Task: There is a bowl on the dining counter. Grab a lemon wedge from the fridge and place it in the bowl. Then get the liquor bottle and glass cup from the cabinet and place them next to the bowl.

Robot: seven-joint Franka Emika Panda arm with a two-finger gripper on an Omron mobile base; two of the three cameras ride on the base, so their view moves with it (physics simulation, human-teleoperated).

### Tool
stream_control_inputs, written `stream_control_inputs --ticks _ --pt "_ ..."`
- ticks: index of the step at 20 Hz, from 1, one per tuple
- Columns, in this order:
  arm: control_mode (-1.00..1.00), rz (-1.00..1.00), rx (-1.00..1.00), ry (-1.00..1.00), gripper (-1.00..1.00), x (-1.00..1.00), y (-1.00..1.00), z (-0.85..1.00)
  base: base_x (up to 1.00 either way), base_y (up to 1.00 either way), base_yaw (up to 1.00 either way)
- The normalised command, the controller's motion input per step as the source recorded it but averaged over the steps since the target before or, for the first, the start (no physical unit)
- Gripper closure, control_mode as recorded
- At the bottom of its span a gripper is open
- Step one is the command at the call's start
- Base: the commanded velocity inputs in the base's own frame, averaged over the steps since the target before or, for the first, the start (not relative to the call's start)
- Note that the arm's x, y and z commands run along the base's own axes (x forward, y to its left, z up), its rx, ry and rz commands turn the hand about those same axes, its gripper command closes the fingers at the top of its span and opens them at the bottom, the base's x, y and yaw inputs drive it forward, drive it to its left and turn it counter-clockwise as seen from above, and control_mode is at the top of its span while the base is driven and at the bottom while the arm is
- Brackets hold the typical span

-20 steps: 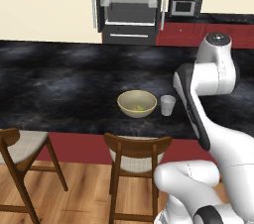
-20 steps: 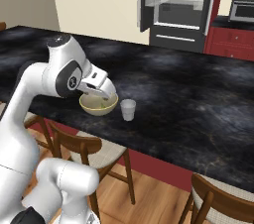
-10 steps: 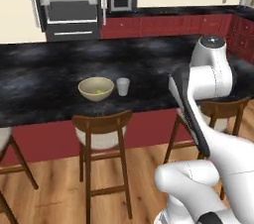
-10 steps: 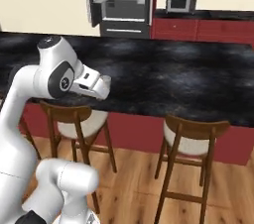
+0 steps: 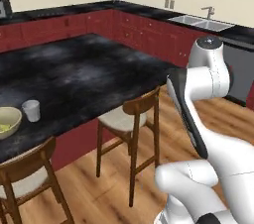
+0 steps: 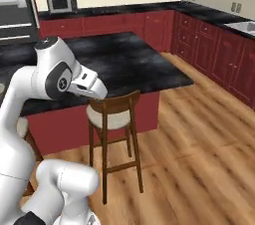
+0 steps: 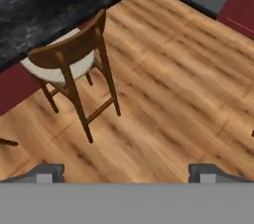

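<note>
Robot arm folded beside the dining counter, hand spread and holding nothing

The hand [image 7: 127, 171] is looking down at the wooden floor [image 7: 168, 99] and a bar stool [image 7: 69, 64], its two finger tips standing far apart with nothing between them. The bowl [image 5: 7, 122] is sitting on the dining counter [image 5: 84, 77] at the left edge of the left base view, something yellow-green lying inside it. The glass cup [image 5: 31, 110] is standing upright just beside the bowl, not touching it. A sink [image 5: 197, 21] is showing on the far counter
</note>
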Motion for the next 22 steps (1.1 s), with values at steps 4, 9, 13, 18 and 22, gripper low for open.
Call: stream_control_inputs --ticks 4,9,13,18,22 --pt "1.00 0.00 0.00 0.00 -1.00 0.00 0.00 0.00 0.00 -0.89 -0.76" --pt "1.00 0.00 0.00 0.00 -1.00 0.00 0.00 0.00 0.09 -0.84 -0.70" --pt "1.00 0.00 0.00 0.00 -1.00 0.00 0.00 0.00 0.67 -0.43 -0.56" --pt "1.00 0.00 0.00 0.00 -1.00 0.00 0.00 0.00 1.00 0.02 -0.37" --pt "1.00 0.00 0.00 0.00 -1.00 0.00 0.00 0.00 1.00 0.15 -0.33"
